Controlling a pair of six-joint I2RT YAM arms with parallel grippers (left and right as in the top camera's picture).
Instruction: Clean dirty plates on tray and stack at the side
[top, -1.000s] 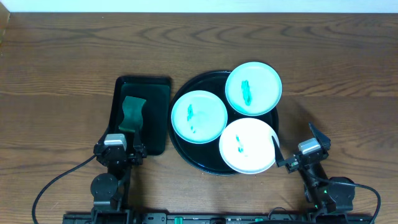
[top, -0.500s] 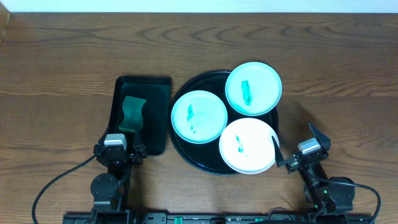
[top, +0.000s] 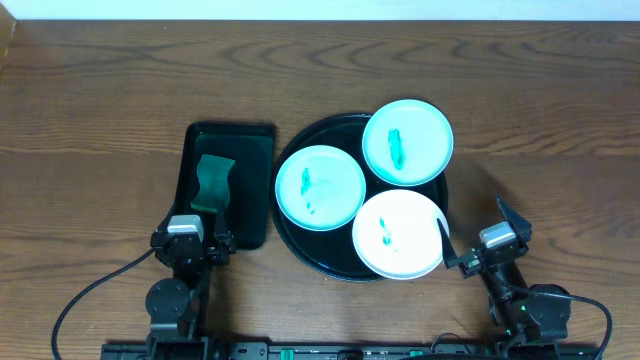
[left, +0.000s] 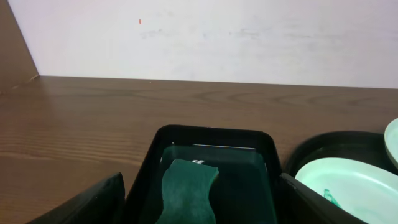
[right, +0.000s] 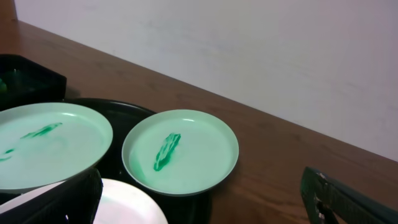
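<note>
Three pale plates with teal-green smears lie on the round black tray (top: 300, 238): one at the left (top: 320, 188), one at the back right (top: 407, 142), one at the front (top: 398, 234). My left gripper (top: 193, 235) is open and empty at the near end of the rectangular tray. My right gripper (top: 478, 237) is open and empty, just right of the front plate. The right wrist view shows the back plate (right: 180, 151), the left plate (right: 43, 144) and the front plate's edge (right: 134, 205). The left wrist view shows the left plate (left: 351, 185).
A rectangular black tray (top: 250, 160) left of the round tray holds a green sponge (top: 213, 182), also in the left wrist view (left: 189, 196). Bare wooden table (top: 100, 100) lies around both trays. A white wall stands beyond the far edge.
</note>
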